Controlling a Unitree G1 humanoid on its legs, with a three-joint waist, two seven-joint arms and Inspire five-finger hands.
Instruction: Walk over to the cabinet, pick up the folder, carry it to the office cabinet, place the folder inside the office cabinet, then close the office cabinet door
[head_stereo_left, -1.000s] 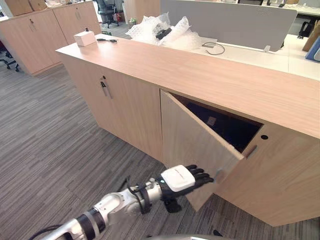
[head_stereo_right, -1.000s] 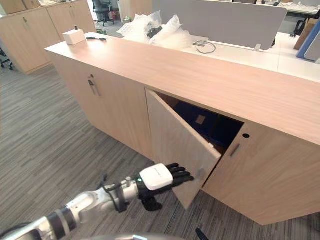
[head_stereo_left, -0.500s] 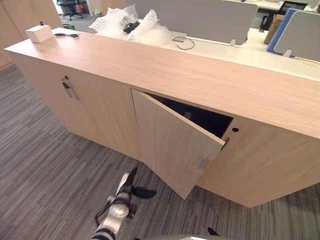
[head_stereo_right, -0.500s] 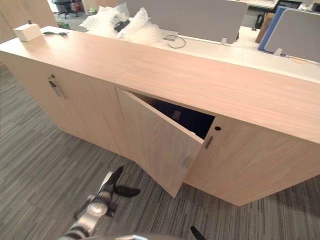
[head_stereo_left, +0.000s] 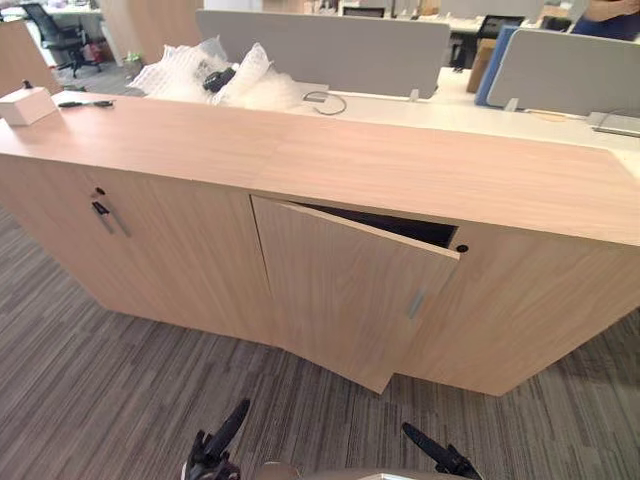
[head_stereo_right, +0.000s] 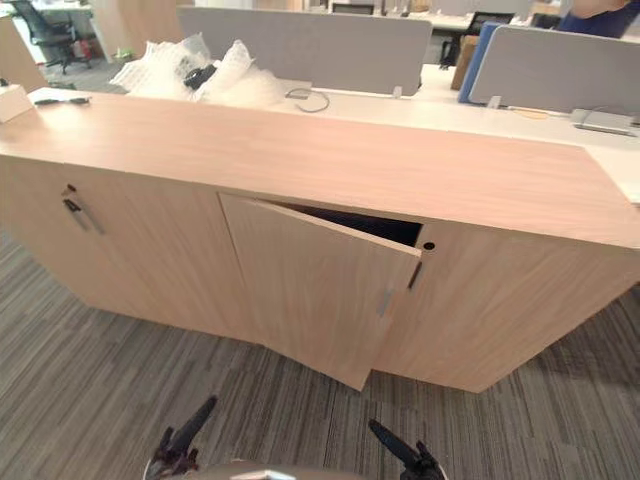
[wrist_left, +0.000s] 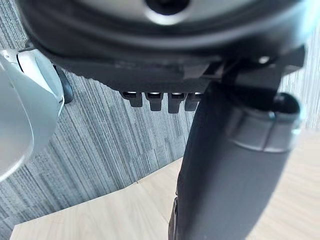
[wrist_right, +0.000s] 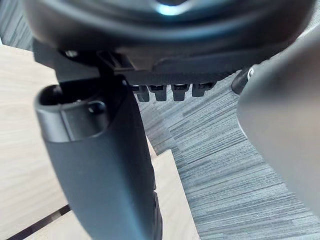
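Left hand (head_stereo_left: 222, 440) & right hand (head_stereo_left: 432, 452) hang low at the near edge of the eye views, well apart from the office cabinet (head_stereo_left: 180, 240). Both are loose, fingers relaxed, nothing held, prob. because there's nothing left to carry. Folder: can't make it out. Neither hand has it, so I'd judge it's inside, behind the door (head_stereo_left: 340, 300), where the gap is dark. Door is ajar: hinged on its left, free edge w/ handle (head_stereo_left: 414, 304) stands a little proud of the front, so closing isn't done. It likely needs a flat-fingered push near the handle side. Bubble wrap (head_stereo_left: 205, 75) sits on the desk behind & white box (head_stereo_left: 25, 104) on the cabinet top, out of the way.
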